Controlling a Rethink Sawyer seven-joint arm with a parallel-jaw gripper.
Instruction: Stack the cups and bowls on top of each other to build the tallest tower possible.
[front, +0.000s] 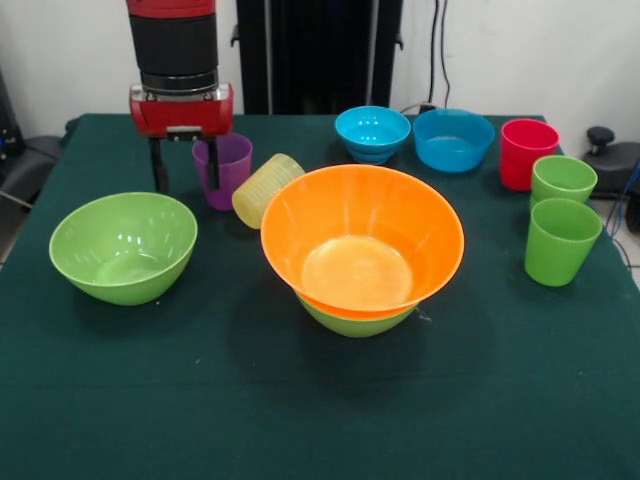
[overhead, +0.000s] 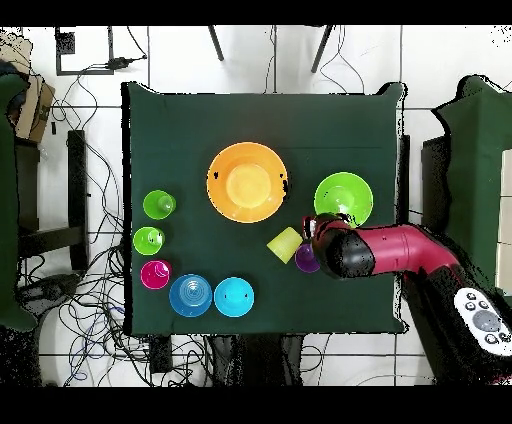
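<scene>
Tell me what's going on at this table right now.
The robot's gripper hangs open beside the purple cup, one finger at the cup's rim, nothing lifted. The yellow cup lies tipped over next to it. So far the tower is only the orange bowl sitting in a green bowl. The other green bowl, blue bowls, red cup and green cups stand loose.

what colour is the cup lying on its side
Pale yellow cup, ribbed; clearest in the front view.

The red and black robot arm (front: 175, 45) ends in a black ribbed cylindrical wrist ringed by a silver band. Below it sits a glossy red, boxy housing with a small pale plate at its front. Its tool (front: 185, 165) carries two thin, straight black fingers (front: 159, 165).
</scene>
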